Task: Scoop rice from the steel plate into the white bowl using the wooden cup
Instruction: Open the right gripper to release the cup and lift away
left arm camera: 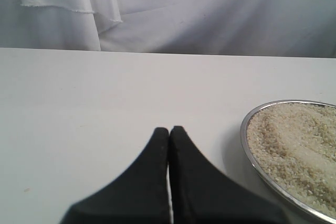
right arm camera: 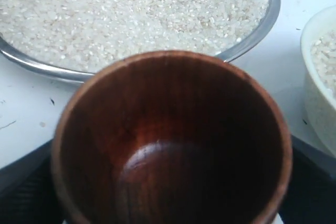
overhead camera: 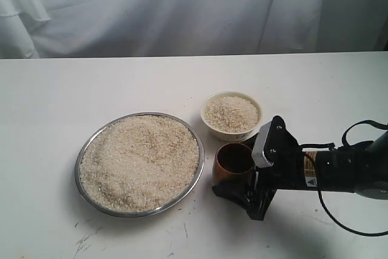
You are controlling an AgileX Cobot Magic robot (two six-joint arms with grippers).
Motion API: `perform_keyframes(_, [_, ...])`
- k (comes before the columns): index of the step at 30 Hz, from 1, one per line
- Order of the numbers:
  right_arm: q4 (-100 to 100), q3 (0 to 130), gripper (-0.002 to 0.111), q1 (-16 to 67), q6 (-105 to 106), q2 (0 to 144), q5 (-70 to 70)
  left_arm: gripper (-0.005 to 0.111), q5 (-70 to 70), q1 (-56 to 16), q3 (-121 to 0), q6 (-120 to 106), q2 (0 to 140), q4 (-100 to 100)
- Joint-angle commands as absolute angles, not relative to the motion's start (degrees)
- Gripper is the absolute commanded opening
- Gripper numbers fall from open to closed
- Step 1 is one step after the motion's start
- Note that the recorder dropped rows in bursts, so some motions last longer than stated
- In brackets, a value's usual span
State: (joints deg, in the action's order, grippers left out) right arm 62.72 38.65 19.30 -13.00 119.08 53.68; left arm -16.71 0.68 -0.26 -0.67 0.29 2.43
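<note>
Wooden cup [overhead camera: 233, 163]: upright, empty, between steel plate [overhead camera: 78, 165] and white bowl [overhead camera: 232, 136], just beside both.
Handling: likely rigid and light; the glossy wall may slip, so hold low on opposite sides.
Right tool [overhead camera: 237, 185]: clamped around the cup's lower wall.
Left tool [left arm camera: 169, 129]: tips pressed together, holding nothing.

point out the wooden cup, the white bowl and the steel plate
wooden cup [overhead camera: 233, 162], exterior view, its dark inside
white bowl [overhead camera: 227, 136], exterior view, front outer wall
steel plate [overhead camera: 145, 213], exterior view, near rim
</note>
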Motion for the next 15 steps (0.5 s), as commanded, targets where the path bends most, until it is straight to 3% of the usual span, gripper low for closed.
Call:
perform_keyframes(1, [63.78,38.95,0.082,19.39,-16.12,116.62,52.92,0.000,-16.34,0.60,0.00,-0.49,0.00,2.48])
perform_keyframes(15, [68.07,38.85,0.081,19.39,-28.06,104.27,48.49,0.000,-16.34,0.60,0.00,-0.49,0.00,2.48])
